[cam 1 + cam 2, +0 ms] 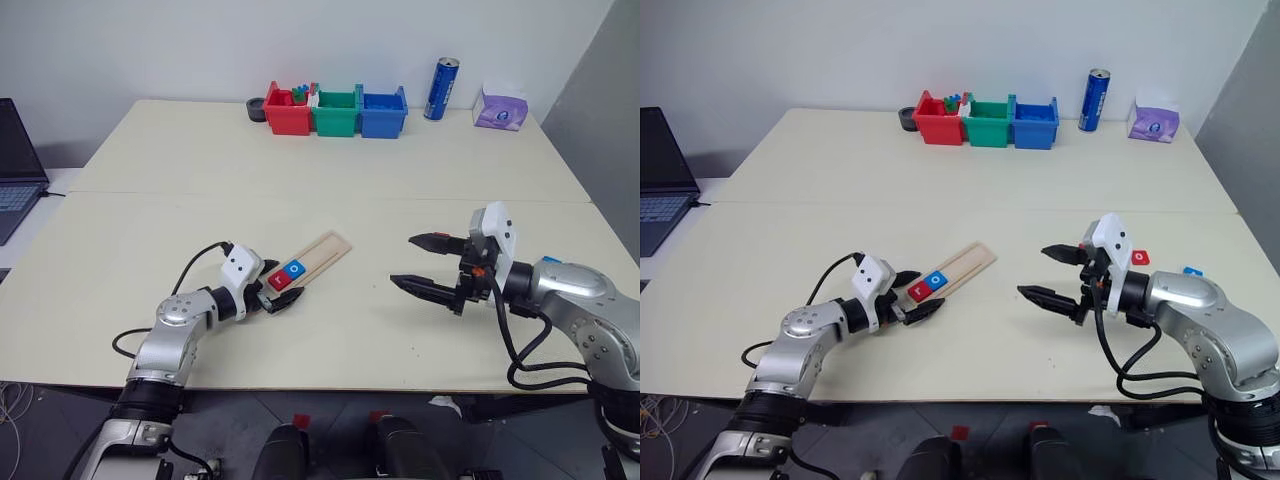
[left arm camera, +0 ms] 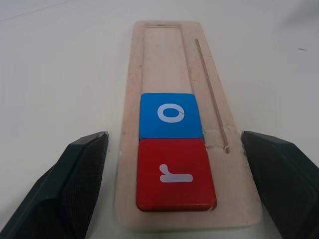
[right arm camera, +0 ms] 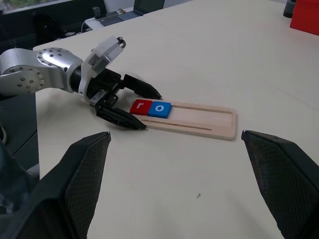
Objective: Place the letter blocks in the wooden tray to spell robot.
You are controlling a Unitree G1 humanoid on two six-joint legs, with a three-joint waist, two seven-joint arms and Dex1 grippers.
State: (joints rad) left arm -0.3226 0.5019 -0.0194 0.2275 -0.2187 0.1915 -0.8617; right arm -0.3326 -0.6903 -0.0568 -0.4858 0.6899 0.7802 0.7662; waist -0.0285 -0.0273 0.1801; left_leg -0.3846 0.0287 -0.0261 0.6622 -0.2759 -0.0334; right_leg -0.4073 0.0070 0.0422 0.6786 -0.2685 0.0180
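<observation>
Centrally on the pale table [image 1: 330,160] lies the wooden tray [image 1: 322,251], set at a slant. Two letter blocks sit touching in the groove at its near end: a red "r" tile [image 2: 175,172] and, just beyond it, a blue "o" tile [image 2: 170,115]; the rest of the groove is bare. Left gripper [image 1: 279,287]: forearm low over the table, pointing forward and to the right, fingers spread to either side of the tray's near end and gripping nothing. Right gripper [image 1: 424,263]: held above the table, well apart from the tray, pointing left, its two black fingers wide apart and empty. Beyond the right arm, a red tile [image 1: 1140,257] and a blue tile [image 1: 1192,271] rest on the table.
</observation>
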